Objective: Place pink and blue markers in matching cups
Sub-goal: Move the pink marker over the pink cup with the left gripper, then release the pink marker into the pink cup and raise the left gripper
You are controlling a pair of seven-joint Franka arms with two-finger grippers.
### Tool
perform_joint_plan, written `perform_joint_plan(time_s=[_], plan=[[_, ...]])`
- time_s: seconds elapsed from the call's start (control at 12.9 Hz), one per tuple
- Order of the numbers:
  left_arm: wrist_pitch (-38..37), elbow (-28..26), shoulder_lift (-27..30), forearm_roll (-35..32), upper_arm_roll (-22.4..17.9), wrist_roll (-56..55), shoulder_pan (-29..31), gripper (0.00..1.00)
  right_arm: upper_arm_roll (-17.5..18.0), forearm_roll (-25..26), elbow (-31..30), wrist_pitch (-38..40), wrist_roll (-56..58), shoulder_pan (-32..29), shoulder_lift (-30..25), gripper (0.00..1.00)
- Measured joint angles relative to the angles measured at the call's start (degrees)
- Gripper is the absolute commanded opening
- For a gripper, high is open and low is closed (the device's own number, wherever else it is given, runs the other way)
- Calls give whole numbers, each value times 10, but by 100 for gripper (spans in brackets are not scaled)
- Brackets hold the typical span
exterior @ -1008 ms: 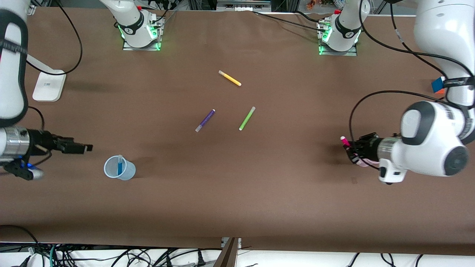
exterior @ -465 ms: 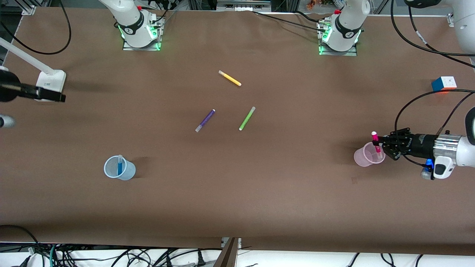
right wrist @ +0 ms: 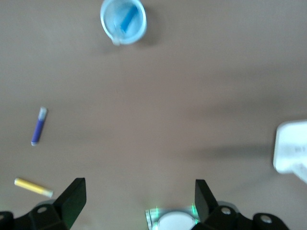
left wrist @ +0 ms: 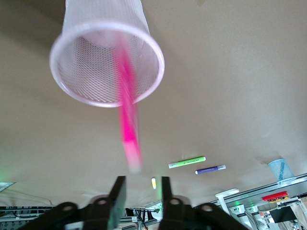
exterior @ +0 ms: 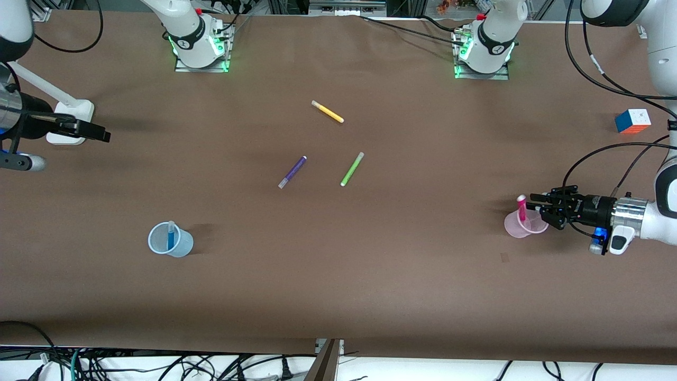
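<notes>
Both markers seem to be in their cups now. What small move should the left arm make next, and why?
Probably draw the left gripper straight back from the pink cup. Its fingers are open and the pink marker already stands in that cup, free of them. The blue marker is in the blue cup, and the right gripper waits, open.

Brown table carrying loose items. Centre: dark purple marker; lime green marker beside it at 3 o'clock; yellow marker at 12 o'clock. Light blue cup at 8 o'clock, light pink cup at 4 o'clock. Colour cube and white stand base at opposite ends.
</notes>
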State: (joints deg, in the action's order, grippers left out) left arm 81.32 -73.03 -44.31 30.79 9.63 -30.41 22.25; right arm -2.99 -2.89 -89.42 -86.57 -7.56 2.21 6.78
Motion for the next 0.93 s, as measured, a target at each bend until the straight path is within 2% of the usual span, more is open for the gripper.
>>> perform_joint_plan(time_s=[0.16,0.39,0.7,0.93], plan=[[-1,1,0,0,1,0,0,100,4,3,-49,-45,0,5,-36,100],[-10,9,5,-24,6,1,-1,100,5,20,-48,-38,3,5,-53,100],[-13,20,52,-138,18,18,-39,100,5,37,-38,-22,5,21,-49,100],[-13,22,96,-227,18,109,-71,100,5,38,-38,-20,5,23,-49,100]])
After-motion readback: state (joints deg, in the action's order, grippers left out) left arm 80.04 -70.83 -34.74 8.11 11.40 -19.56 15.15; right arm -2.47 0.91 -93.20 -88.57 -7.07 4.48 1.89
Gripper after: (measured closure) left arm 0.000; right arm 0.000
